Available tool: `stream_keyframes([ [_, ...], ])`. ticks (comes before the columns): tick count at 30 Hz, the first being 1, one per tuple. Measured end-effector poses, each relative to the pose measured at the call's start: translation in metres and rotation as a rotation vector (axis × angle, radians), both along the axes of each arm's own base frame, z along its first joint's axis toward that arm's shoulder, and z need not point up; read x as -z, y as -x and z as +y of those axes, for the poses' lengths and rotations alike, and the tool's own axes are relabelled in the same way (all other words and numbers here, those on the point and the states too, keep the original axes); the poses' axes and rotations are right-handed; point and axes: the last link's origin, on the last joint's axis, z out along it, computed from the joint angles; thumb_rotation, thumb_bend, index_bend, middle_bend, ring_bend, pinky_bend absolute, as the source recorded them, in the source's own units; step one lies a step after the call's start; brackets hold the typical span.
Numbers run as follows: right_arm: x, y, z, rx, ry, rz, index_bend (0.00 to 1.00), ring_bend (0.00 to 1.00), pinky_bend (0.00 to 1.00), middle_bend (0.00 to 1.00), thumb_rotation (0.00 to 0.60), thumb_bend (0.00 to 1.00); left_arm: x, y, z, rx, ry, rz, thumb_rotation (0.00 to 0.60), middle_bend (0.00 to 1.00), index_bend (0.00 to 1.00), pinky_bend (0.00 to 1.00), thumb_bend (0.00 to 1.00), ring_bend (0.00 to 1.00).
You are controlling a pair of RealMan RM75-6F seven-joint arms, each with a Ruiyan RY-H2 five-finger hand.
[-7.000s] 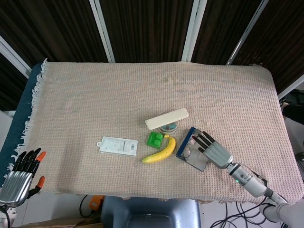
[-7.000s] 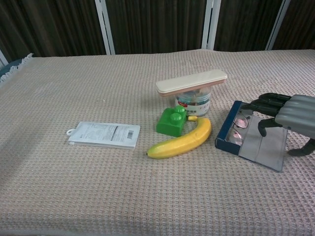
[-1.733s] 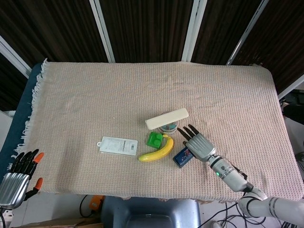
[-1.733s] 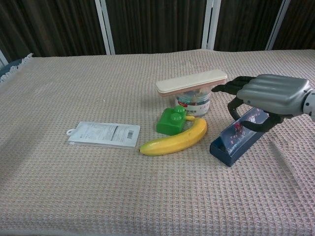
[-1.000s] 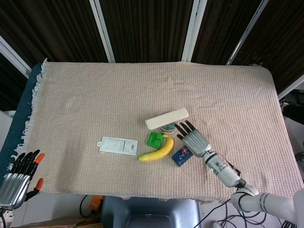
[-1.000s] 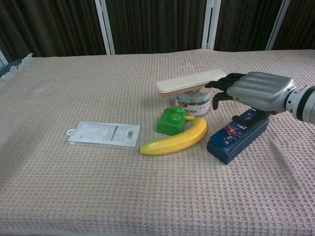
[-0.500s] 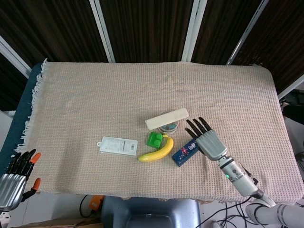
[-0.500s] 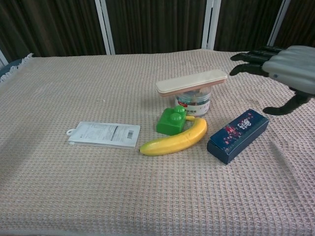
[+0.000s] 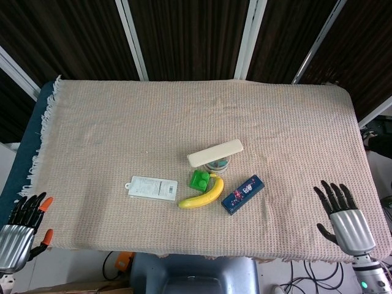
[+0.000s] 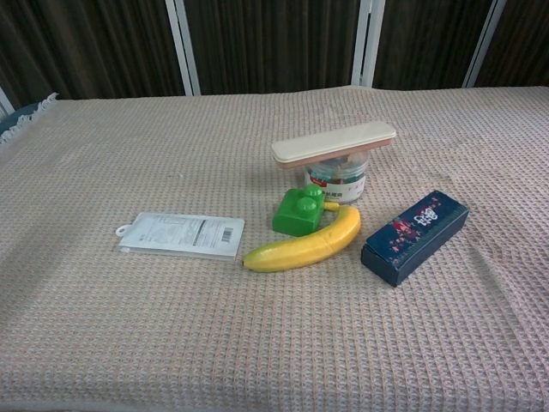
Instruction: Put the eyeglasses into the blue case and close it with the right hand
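The blue case [image 9: 242,194] lies closed just right of the banana [image 9: 203,194], so the right hand [image 9: 346,220], fingers spread and empty, hangs well right of it, seemingly finished.

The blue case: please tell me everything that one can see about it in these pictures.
The blue case is a long, box-shaped case, dark blue, with a small pink and white pattern on its top face. It is closed, so the eyeglasses cannot be seen. It lies flat on the cloth, set at a slant, just right of the banana; whether the two touch cannot be told. No hand touches it: the right hand is open near the table's right edge.
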Motion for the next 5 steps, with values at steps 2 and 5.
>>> stream_keyframes([
  [2,-0.0066,0.0081,0.0045,0.012,0.019,-0.006,0.11,0.0,0.0,0.0,0.6,0.34,0.0012,-0.0002,0.001,-0.006,0.003,0.004,0.6,0.0,0.0,0.01,0.43,0.0],
  [5,-0.0111,0.0115,0.0077,0.024,0.04,-0.022,0.11,0.0,0.0,0.0,0.6,0.34,0.0027,-0.0014,0.0015,-0.006,0.006,0.011,0.6,0.0,0.0,0.01,0.43,0.0],
])
